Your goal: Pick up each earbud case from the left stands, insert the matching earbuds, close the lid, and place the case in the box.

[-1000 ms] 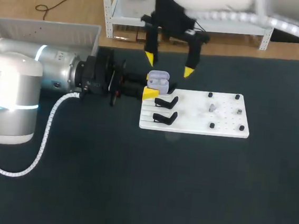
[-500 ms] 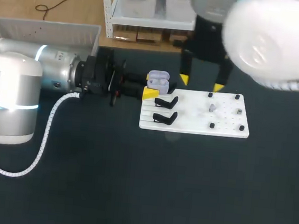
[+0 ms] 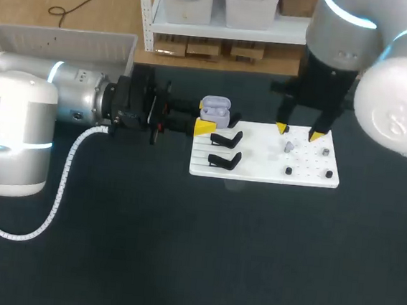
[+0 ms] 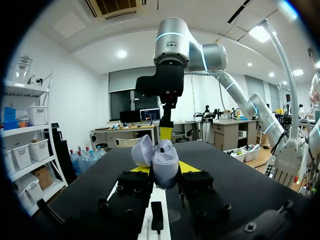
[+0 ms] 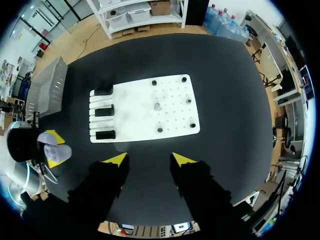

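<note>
A lavender earbud case (image 3: 215, 112) with its lid up is held over the white board's back left corner; my left gripper (image 3: 208, 119) is shut on it. In the left wrist view the case (image 4: 163, 161) stands between the yellow tips of the left gripper (image 4: 165, 169). My right gripper (image 3: 298, 133) hangs open over the board's pegged right half, nothing between its fingers. A small grey earbud (image 3: 288, 146) lies on the board just below it. In the right wrist view the earbud (image 5: 157, 106) sits mid-board, ahead of the right gripper (image 5: 149, 160).
Three empty black stands (image 3: 226, 138) (image 3: 224, 159) sit on the board's left part. Short black pegs (image 3: 288, 171) stand around its right part. A grey box (image 3: 59, 39) is at the far left behind my left arm.
My right gripper has swung right, from behind the case to above the board's pegged half, and its fingers have drawn closer together. The left arm and case have not moved.
</note>
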`<state>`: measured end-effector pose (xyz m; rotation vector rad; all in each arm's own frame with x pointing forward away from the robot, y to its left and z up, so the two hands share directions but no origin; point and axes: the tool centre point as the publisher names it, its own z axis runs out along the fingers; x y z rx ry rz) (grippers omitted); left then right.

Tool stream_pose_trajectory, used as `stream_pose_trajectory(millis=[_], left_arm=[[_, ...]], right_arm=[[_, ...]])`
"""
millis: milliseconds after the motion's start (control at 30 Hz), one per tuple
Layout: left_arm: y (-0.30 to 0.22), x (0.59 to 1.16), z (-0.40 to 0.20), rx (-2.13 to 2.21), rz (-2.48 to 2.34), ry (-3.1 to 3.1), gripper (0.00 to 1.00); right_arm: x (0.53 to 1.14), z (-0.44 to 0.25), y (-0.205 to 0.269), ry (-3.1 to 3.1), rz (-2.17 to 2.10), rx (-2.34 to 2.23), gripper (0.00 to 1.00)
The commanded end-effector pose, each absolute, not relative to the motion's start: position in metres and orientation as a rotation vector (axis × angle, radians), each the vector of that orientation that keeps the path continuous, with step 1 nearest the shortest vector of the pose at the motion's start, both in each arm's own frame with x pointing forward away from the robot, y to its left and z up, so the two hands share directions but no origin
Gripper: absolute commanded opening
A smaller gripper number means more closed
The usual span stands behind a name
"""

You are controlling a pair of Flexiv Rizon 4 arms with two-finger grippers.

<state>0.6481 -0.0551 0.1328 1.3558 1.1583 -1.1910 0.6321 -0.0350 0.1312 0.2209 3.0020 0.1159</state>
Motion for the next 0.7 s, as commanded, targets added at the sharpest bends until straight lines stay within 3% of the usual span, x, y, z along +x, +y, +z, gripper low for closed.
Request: stream_pose_trajectory(millis=[33, 100, 367, 700], left_arm=[[-0.055, 0.648, 0.132, 1.354, -1.189, 1.155, 0.00], [-0.055, 0.648, 0.132, 1.354, -1.189, 1.155, 0.00], [-0.055, 0.648, 0.132, 1.354, -1.189, 1.155, 0.00], [-0.055, 0.648, 0.132, 1.354, -1.189, 1.155, 0.00]], right_arm=[[0.647, 0.113, -0.032, 3.009, 0.037, 0.199, 0.58], [0.651, 0.106, -0.033, 3.016, 0.020, 0.164, 0.48], [0.667, 0.086, -0.036, 3.019, 0.058, 0.092, 0.60], [0.684, 0.060, -0.049, 3.025, 0.094, 0.078, 0.56]])
